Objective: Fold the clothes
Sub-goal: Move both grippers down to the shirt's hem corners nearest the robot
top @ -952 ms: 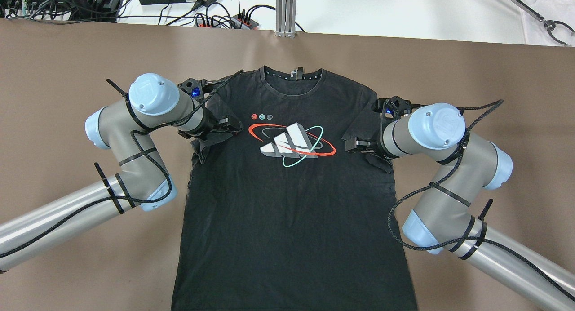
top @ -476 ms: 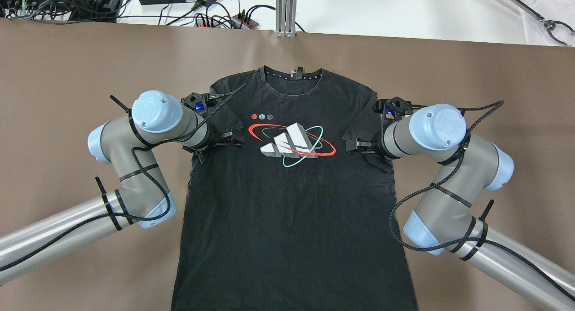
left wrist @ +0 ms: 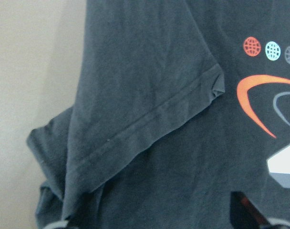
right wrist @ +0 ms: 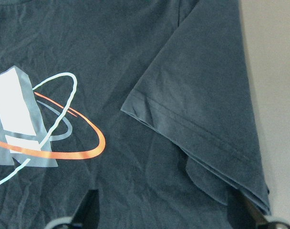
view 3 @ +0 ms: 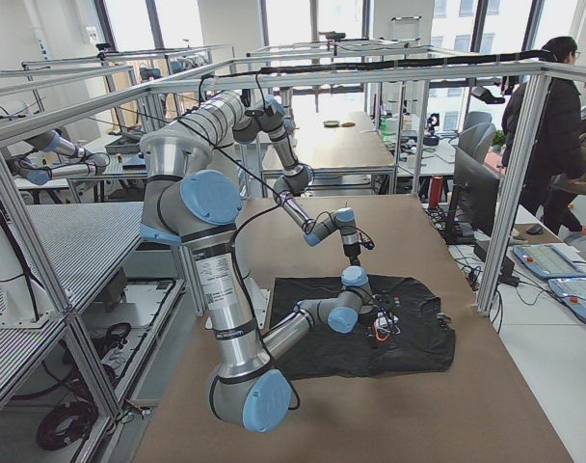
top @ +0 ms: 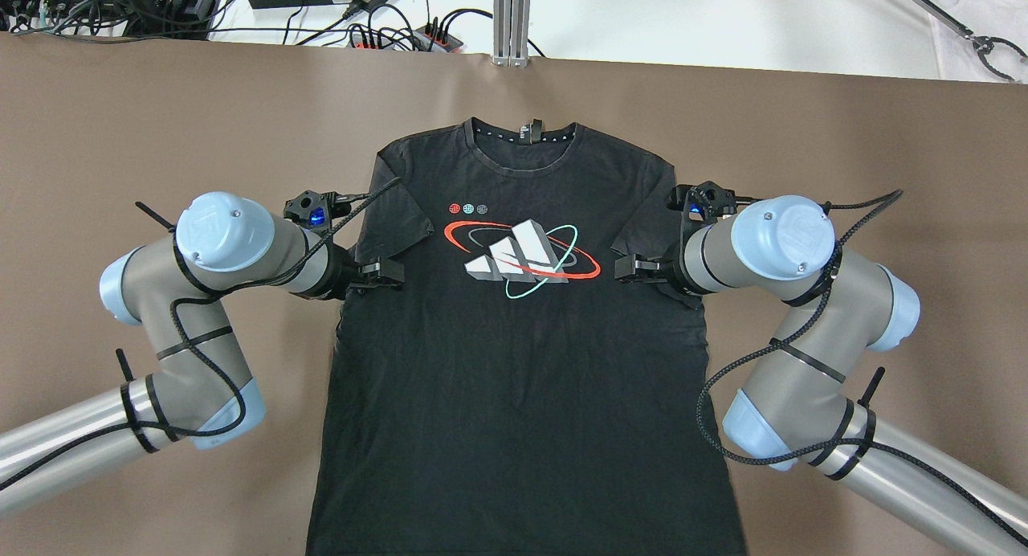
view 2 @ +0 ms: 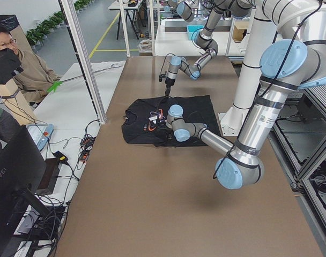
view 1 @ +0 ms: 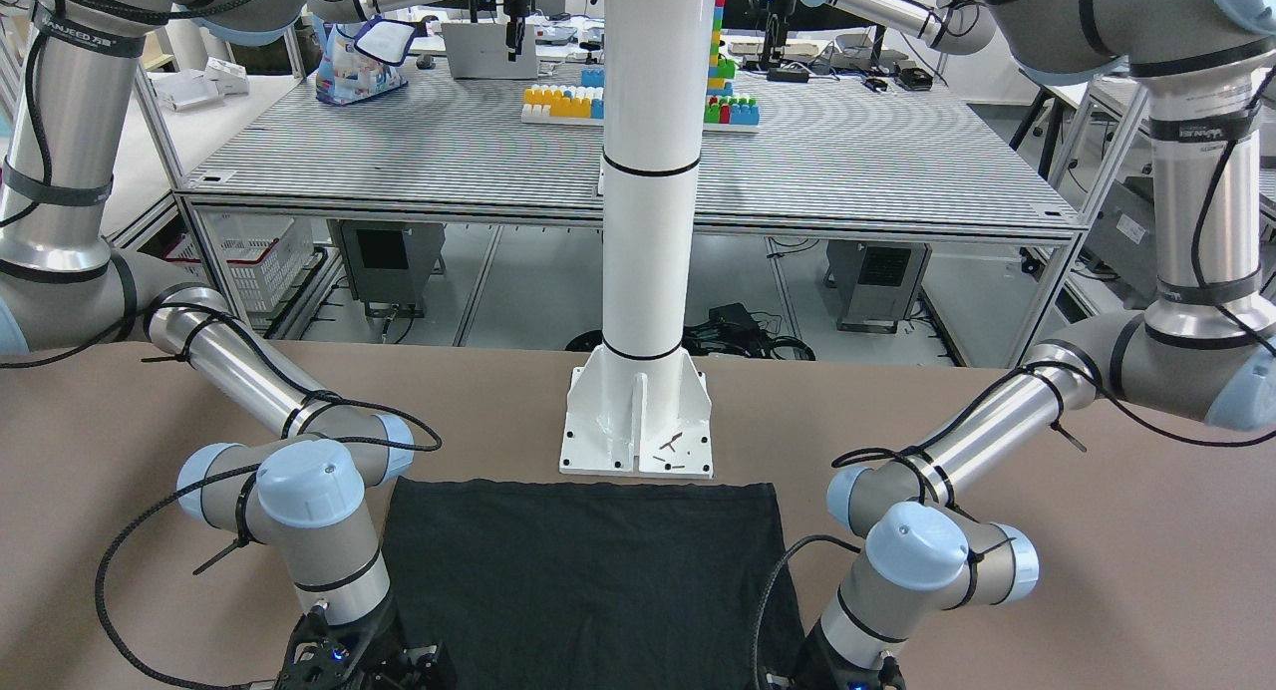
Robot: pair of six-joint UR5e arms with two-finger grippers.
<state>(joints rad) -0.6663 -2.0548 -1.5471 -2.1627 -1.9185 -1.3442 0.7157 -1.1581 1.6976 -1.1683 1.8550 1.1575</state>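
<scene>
The clothes are one black T-shirt (top: 514, 379) with a white, red and teal chest print (top: 522, 259), lying flat and face up, collar at the far side. Both short sleeves are folded inward: the left sleeve (top: 393, 210) (left wrist: 145, 95) and the right sleeve (top: 646, 210) (right wrist: 207, 109) rest on the shirt's body. My left gripper (top: 389, 270) (left wrist: 150, 219) hovers open just below the left sleeve's hem. At the right sleeve's lower edge my right gripper (top: 624, 265) (right wrist: 169, 212) is open too. Neither holds fabric. The shirt's hem (view 1: 588, 570) shows in the front view.
The brown table (top: 161, 122) surrounds the shirt. A white pillar's base (view 1: 638, 421) stands just behind the hem, on the robot's side. An aluminium post (top: 510, 26), cables and power strips (top: 385, 34) line the far edge. People stand beyond the table ends.
My left gripper moved clear of the left sleeve, which now lies flat on the shirt, and drew back outward and nearer. The right gripper moved only slightly nearer.
</scene>
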